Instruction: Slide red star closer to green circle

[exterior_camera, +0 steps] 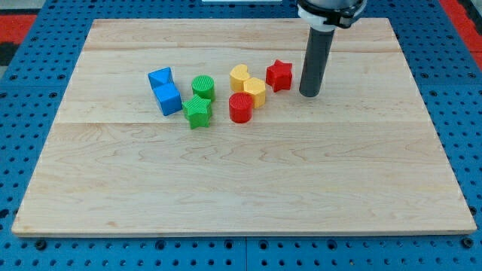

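Rod only, no gripper: my tip (309, 94) stands just right of red star (279, 75). Risk: pushing left toward green circle (202, 86) drives the star into yellow heart (239, 75).

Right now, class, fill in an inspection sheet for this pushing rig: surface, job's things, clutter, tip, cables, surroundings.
Surface: pale wooden board, flat, blocks clustered in its upper middle.
Job's things: red star at the cluster's right end; green circle further to the view's left, with the yellow blocks between them.
Clutter: yellow heart, yellow hexagon-like block, red cylinder, green star, two blue blocks touching.
Tip: my tip stands just to the view's right of the red star, a small gap showing.
Cables: nothing seen.
Surroundings: blue perforated base around the board; red patches in the upper corners.
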Robot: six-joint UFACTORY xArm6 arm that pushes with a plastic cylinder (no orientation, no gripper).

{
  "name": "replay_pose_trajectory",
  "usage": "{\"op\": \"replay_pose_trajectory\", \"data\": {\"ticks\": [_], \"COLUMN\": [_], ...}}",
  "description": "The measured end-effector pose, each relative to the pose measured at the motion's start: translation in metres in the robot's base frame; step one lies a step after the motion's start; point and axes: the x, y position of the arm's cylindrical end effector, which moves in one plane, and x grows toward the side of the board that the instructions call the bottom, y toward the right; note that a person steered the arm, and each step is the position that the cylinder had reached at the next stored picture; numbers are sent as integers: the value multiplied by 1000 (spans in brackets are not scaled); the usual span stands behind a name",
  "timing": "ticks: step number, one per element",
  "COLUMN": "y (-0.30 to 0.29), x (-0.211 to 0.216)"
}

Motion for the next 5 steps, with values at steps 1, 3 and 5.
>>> {"op": "replay_pose_trajectory", "data": {"ticks": [1,3,5], "y": [-1,25,-43], "x": [-22,-8,27]}}
